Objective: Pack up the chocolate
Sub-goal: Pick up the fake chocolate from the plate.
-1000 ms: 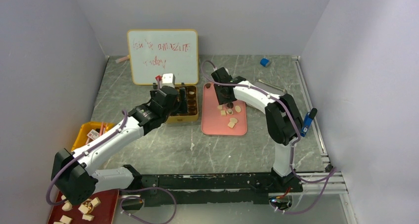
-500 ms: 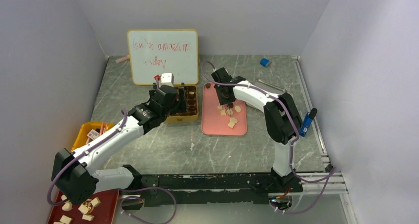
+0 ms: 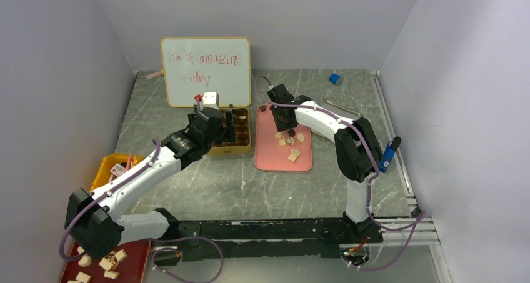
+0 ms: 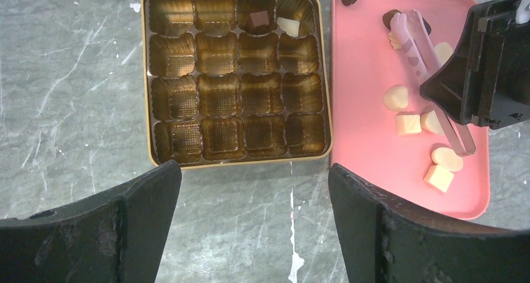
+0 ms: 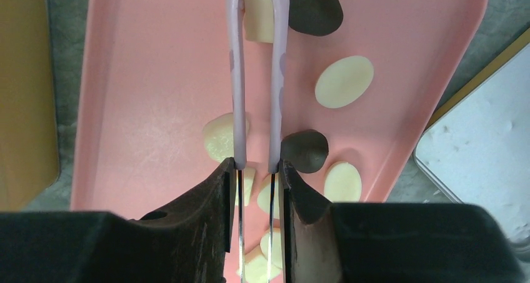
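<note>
A gold box (image 4: 237, 161) with several moulded cells holds one dark chocolate (image 4: 258, 19) and one pale piece (image 4: 288, 26) in its far row. To its right, the pink tray (image 4: 362, 108) carries loose pale and dark pieces. My right gripper (image 5: 257, 167) is shut on pink-tipped tongs (image 5: 237, 77). The tong tips pinch a pale piece (image 5: 258, 17) beside a dark chocolate (image 5: 314, 8) on the tray (image 5: 150, 77). My left gripper (image 4: 255, 177) stands open over the bare table just in front of the box, with nothing between its fingers.
A whiteboard (image 3: 205, 71) leans behind the box (image 3: 234, 148). A blue object (image 3: 335, 79) and a metal rod (image 3: 342, 108) lie at the back right. A yellow bin (image 3: 112, 170) and a red tray of pale chunks (image 3: 134, 264) sit at the near left.
The right gripper has squeezed the tongs narrower, so their tips now pinch the pale piece. The left arm has barely moved.
</note>
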